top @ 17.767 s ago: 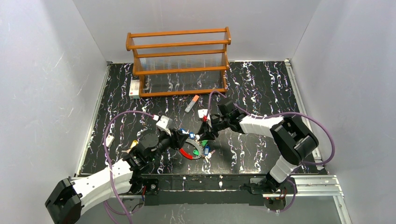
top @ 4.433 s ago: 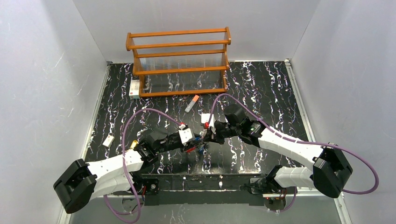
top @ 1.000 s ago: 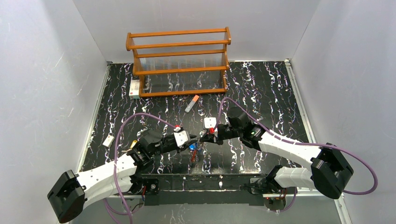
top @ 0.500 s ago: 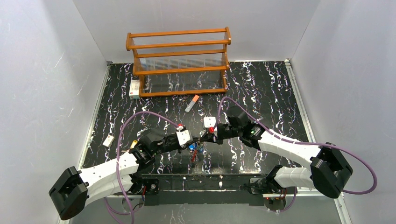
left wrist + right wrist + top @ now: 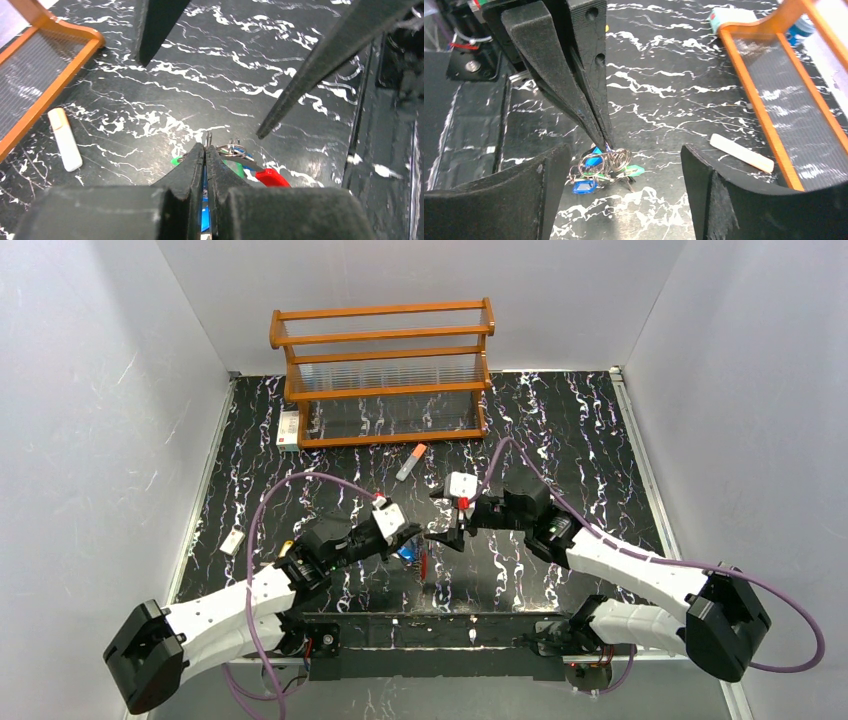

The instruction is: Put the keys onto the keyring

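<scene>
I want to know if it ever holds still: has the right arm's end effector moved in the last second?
Yes. The right end effector has moved up and a little toward the rack, and its jaws have spread open.

Walls (image 5: 100, 390): plain pale grey, 3 sides.
Desk (image 5: 560, 420): black w/ white marble veins, glossy.
Rack (image 5: 385, 370): orange wood, clear panels, back of desk.
Rails (image 5: 640, 450): metal, L & R desk edges.

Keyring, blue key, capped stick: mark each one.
keyring (image 5: 272, 177), left wrist view, on its red section.
blue key (image 5: 583, 186), right wrist view, on its plastic head.
capped stick (image 5: 67, 147), left wrist view, on its pale body.
</scene>
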